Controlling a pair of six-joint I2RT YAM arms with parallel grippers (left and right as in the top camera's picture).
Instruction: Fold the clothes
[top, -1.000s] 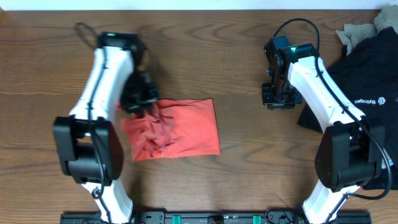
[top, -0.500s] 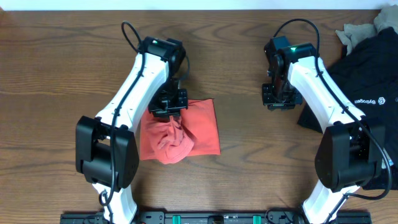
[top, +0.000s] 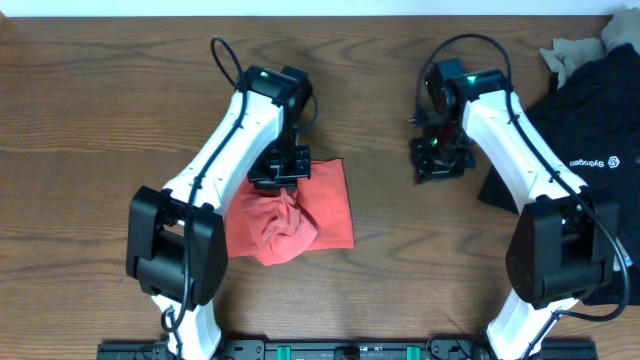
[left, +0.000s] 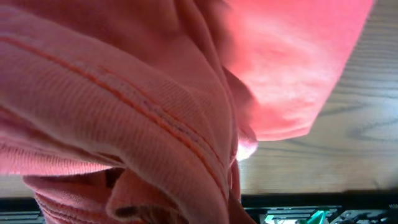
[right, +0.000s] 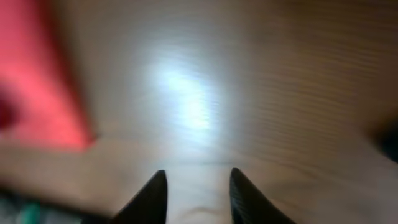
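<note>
on the table, left of middle, lay the coral-red t-shirt, long axis left to right; the left gripper was clenched on its far edge, while the right gripper, parted and empty, hung well apart to the right.

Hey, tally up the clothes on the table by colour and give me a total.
coral-red shirt: 1
black tee: 1
beige piece: 1
Total: 3
</note>
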